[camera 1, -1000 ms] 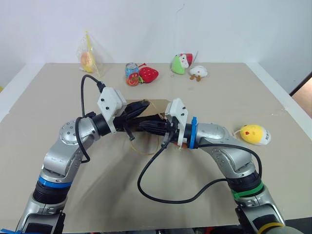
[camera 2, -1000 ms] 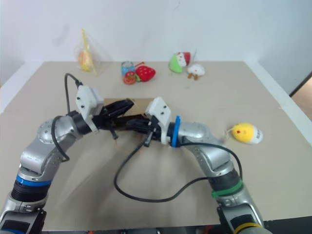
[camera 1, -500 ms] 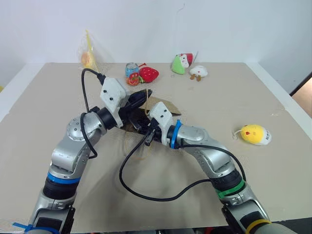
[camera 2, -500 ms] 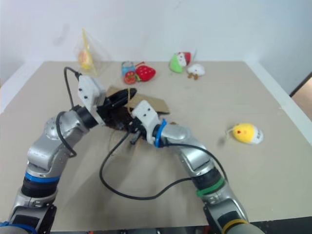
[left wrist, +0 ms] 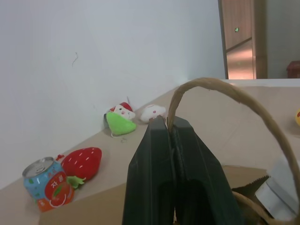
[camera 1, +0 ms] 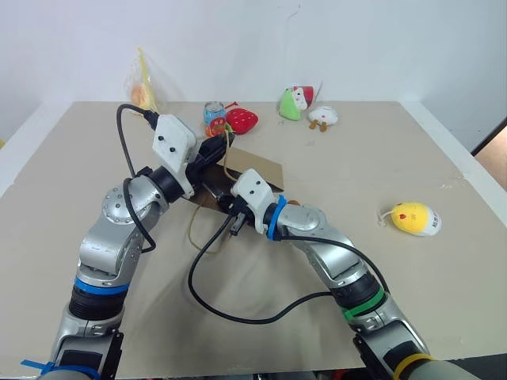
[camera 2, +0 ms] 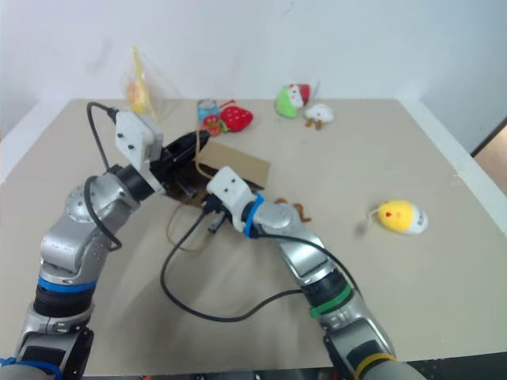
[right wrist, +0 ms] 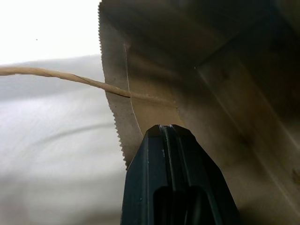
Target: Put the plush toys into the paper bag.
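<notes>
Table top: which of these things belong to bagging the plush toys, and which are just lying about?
Job:
paper bag
yellow plush
brown plush
strawberry plush
white plush
green plush

Lying about:
can
clear plastic bag

The two arms cross in front of the paper bag (camera 1: pixel 257 169), so most of its body and its mouth are covered; a tan corner and both cord handles (left wrist: pixel 220 91) stay visible. The left gripper (left wrist: pixel 168 123) pinches one handle, but its lower end runs out of the left wrist view's edge. The right gripper (right wrist: pixel 165 129) sits inside the bag, whose deep end is too dark to read. A small brown shape (camera 2: pixel 299 212) beside the right forearm is too small to identify. The print on the can (left wrist: pixel 48 185) is illegible.
</notes>
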Controlling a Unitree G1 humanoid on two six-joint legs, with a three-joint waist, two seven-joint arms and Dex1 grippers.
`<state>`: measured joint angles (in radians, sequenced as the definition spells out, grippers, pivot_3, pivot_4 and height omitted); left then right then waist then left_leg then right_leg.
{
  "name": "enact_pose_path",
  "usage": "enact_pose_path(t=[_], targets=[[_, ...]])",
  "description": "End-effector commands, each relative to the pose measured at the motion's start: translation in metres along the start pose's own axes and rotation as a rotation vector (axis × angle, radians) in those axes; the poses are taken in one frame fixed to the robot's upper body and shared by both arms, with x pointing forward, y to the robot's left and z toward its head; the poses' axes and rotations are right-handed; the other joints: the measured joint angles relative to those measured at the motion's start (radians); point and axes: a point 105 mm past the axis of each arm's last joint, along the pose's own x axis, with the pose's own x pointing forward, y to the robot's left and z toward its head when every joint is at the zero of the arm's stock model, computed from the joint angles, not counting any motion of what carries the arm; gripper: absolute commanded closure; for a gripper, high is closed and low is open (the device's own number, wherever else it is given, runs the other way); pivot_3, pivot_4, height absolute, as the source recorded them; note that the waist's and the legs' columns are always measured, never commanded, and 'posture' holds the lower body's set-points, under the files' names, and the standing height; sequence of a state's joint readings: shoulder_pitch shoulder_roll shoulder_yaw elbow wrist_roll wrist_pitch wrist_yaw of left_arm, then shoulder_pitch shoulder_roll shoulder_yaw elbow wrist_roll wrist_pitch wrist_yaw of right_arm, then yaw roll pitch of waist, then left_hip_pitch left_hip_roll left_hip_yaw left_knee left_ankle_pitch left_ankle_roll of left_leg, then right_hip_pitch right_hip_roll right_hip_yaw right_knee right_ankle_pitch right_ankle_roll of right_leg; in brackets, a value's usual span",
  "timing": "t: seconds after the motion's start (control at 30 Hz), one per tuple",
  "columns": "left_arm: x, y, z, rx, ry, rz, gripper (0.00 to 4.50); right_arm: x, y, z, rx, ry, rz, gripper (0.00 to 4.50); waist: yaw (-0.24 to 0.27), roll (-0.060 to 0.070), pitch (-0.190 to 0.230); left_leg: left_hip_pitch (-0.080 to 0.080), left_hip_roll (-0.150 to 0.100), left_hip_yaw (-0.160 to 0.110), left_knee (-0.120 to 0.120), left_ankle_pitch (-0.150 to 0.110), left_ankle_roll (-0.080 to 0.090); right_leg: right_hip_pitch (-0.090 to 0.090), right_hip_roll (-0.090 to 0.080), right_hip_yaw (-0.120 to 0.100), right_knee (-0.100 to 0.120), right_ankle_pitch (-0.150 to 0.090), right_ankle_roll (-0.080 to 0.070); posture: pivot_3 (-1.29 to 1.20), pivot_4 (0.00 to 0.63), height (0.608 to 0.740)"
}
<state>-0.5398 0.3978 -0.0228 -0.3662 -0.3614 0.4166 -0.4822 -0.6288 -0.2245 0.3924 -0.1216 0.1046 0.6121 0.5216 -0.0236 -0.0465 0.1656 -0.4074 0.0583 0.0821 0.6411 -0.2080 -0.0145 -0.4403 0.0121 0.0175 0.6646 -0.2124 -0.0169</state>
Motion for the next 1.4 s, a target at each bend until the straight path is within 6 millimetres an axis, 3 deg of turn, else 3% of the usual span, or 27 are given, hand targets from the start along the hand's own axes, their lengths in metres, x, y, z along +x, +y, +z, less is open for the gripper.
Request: enact_pose_path(t=[0.03,0.37,0.9,1.2,1.4], targets=[[0.001,0.008,0.020,0.028,-0.064,0.041,4.50,-0.001,0.001,0.008,-0.069,-0.030,0.013,4.47,0.000,0.000,0.000,0.000,0.000,0.000,0.000,0.000,0.000,0.000,0.000,0.000,0.000,0.000,0.000,0.00,0.150,0.740],[0.007,0.021,0.040,0.021,-0.120,0.097,4.50,0.003,0.003,-0.012,-0.111,0.018,0.023,4.47,0.000,0.000,0.000,0.000,0.000,0.000,0.000,0.000,0.000,0.000,0.000,0.000,0.000,0.000,0.000,0.00,0.150,0.740],[0.012,0.026,0.066,0.030,-0.208,0.092,4.50,0.004,0.000,-0.015,-0.115,0.016,0.017,4.47,0.000,0.000,0.000,0.000,0.000,0.000,-0.001,0.000,0.000,0.000,0.000,0.000,0.000,0.000,0.000,0.00,0.150,0.740],[0.005,0.023,0.054,0.020,-0.173,0.096,4.50,0.004,-0.001,-0.015,-0.123,0.017,0.016,4.47,0.000,0.000,0.000,0.000,0.000,0.000,-0.001,0.000,0.000,0.000,0.000,0.000,0.000,0.000,0.000,0.00,0.150,0.740],[-0.008,0.020,0.039,0.002,-0.134,0.128,4.50,0.007,0.000,-0.030,-0.143,0.085,0.032,4.47,0.000,0.000,0.000,0.000,0.000,0.000,-0.001,0.000,0.000,0.000,0.000,0.000,0.000,0.000,0.000,0.00,0.150,0.740]])
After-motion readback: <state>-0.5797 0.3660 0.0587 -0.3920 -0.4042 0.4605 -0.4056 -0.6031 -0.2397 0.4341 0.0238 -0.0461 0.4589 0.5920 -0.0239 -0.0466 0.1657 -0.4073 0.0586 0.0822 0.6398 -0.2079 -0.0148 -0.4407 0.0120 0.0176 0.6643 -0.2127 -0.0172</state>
